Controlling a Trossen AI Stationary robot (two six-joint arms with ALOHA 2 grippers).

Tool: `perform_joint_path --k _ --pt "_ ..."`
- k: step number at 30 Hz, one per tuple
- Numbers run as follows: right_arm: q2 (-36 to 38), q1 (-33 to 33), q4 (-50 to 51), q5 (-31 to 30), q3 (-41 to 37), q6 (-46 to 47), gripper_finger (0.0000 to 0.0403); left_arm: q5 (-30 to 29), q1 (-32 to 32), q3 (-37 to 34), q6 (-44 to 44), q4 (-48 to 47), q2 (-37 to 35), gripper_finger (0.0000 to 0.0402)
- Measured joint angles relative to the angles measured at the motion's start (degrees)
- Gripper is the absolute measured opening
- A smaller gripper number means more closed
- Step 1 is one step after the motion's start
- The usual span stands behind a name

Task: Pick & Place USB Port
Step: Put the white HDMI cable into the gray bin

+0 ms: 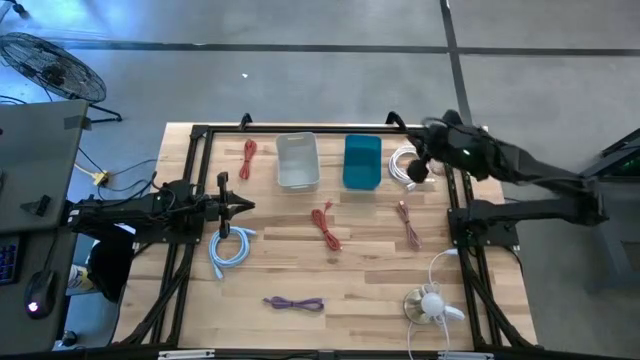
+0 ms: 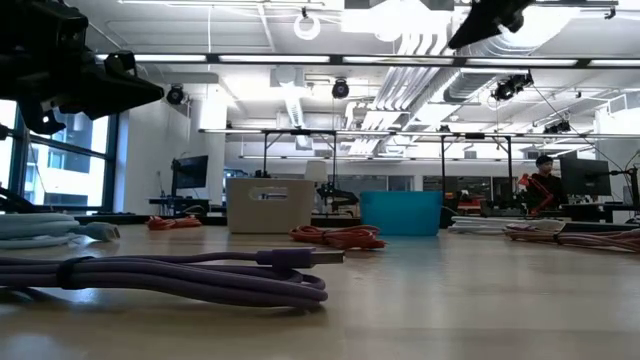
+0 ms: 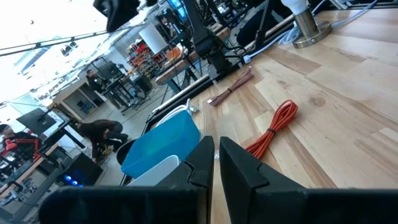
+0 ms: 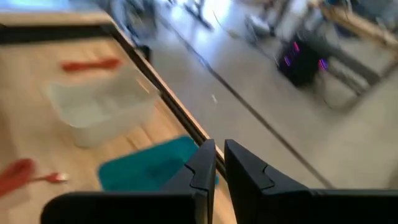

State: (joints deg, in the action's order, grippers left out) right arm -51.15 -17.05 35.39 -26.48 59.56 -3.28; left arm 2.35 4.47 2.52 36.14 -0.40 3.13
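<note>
Six bundled cables lie on the table [image 1: 380, 300]: white cable [image 1: 404, 164] beside the blue bin [image 1: 362, 161], red cable [image 1: 248, 157] left of the clear bin [image 1: 297, 160], orange cable [image 1: 326, 226] at centre, brown cable [image 1: 408, 224], pale blue cable [image 1: 229, 246], purple cable [image 1: 293, 302] in front. Right gripper [image 1: 420, 170] hovers over the white cable, fingers almost together, holding nothing. Left gripper [image 1: 240, 208] waits above the pale blue cable, likewise nearly closed and empty.

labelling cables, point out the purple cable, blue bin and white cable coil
purple cable [image 1: 293, 303], high view, middle of the bundle
blue bin [image 1: 362, 162], high view, its inside floor
white cable coil [image 1: 402, 165], high view, left side of the coil
</note>
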Motion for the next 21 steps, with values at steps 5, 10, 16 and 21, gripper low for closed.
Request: perform_joint_path --k 5,10,16,21 --pt "-11.11 -6.91 12.30 0.48 10.98 1.90 0.0035 -0.01 0.00 0.00 0.00 0.00 0.00 0.0024" --pt "-18.59 -12.70 17.33 2.34 15.10 2.64 0.0081 0.00 0.00 0.00 0.00 -0.07 -0.02 0.0024" --pt "-25.00 -17.47 23.30 1.79 15.31 5.22 0.0170 -0.01 0.00 0.00 0.00 -0.17 0.00 0.0024" --pt "-28.88 -18.64 26.63 0.01 13.64 5.60 0.0226 0.00 0.00 0.00 0.00 -0.17 -0.02 0.0024"
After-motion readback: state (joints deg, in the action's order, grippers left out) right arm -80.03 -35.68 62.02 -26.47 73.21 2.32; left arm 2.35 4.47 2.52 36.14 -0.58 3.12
